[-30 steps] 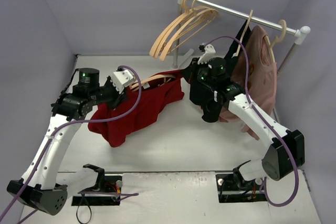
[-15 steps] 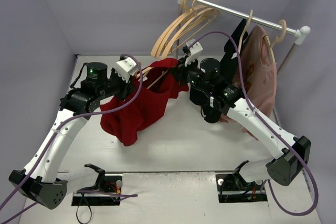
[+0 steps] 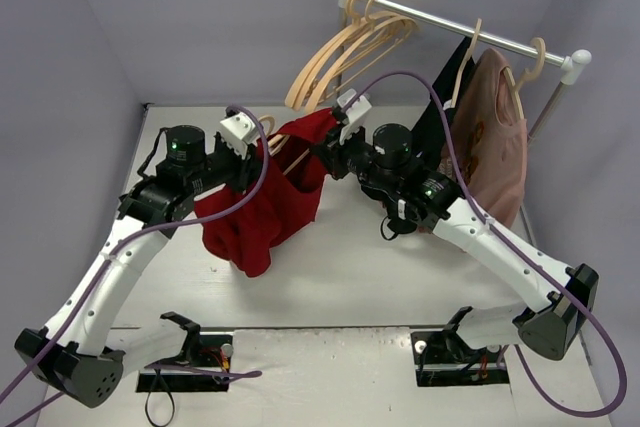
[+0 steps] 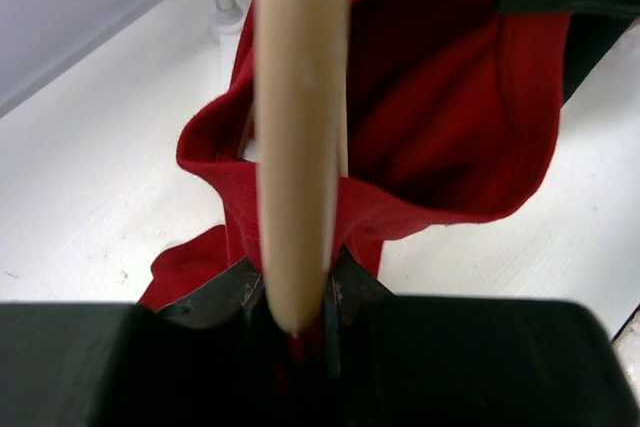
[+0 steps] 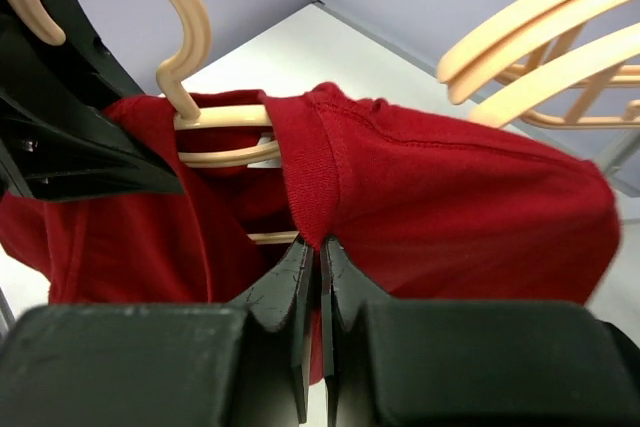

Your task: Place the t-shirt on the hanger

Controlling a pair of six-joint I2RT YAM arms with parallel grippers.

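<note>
T-shirt [image 3: 262, 209] lifted higher; one hanger [image 5: 222, 118] inside; two garments [image 3: 495, 142] on rack [image 3: 450, 25].

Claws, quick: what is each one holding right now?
Left claw: closed on the hanger.
Right claw: closed on the t-shirt.

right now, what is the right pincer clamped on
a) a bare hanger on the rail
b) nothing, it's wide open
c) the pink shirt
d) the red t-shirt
d: in the right wrist view the right pincer is shut on a fold of the t-shirt at its ribbed edge, right beside the hanger that sits inside the cloth.
</note>
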